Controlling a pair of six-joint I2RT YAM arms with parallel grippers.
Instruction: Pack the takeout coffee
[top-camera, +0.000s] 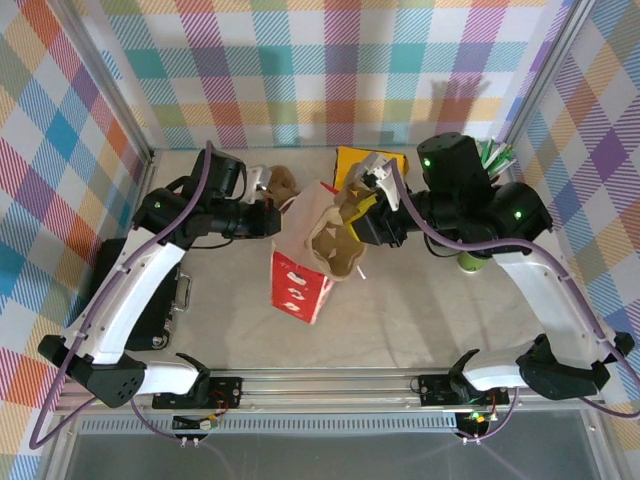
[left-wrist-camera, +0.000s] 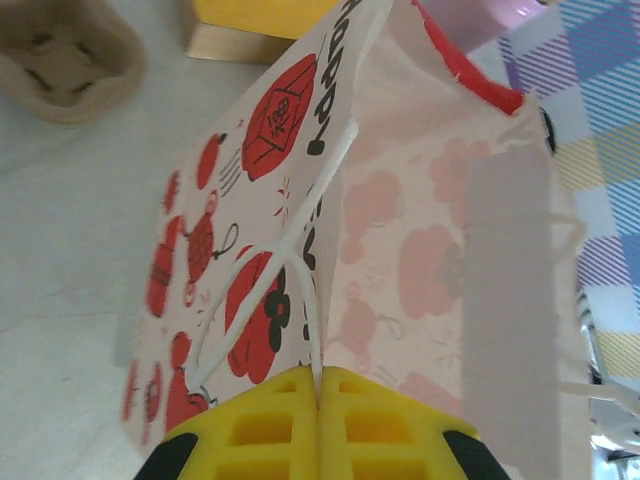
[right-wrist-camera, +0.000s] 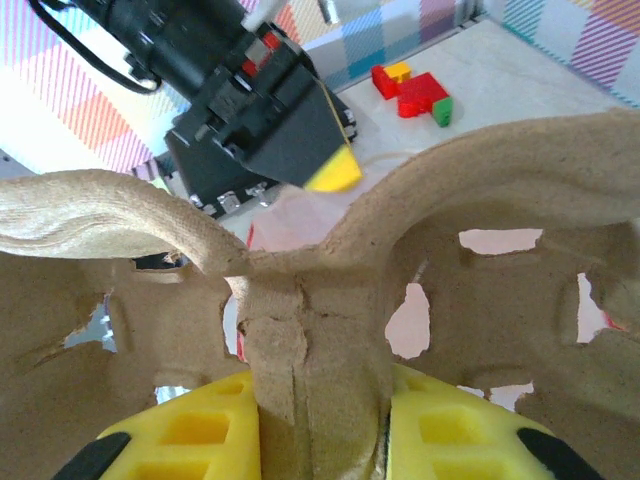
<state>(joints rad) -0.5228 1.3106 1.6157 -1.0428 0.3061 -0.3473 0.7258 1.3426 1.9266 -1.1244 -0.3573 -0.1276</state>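
Green cup (top-camera: 468, 262) half hidden beneath right arm, orientation unclear.

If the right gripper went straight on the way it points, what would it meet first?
Probably the paper bag: the right gripper, shut on the pulp cup carrier, points at its open mouth, the left gripper just beyond. Depth is unclear.

Overhead, a green cup (top-camera: 468, 263) at 3 o'clock is mostly hidden under the right arm (top-camera: 545, 275). The left wrist view cuts off the paper bag (left-wrist-camera: 400, 250) at 6 o'clock; the right wrist view crops the pulp carrier (right-wrist-camera: 500, 200) at 3 and 9.
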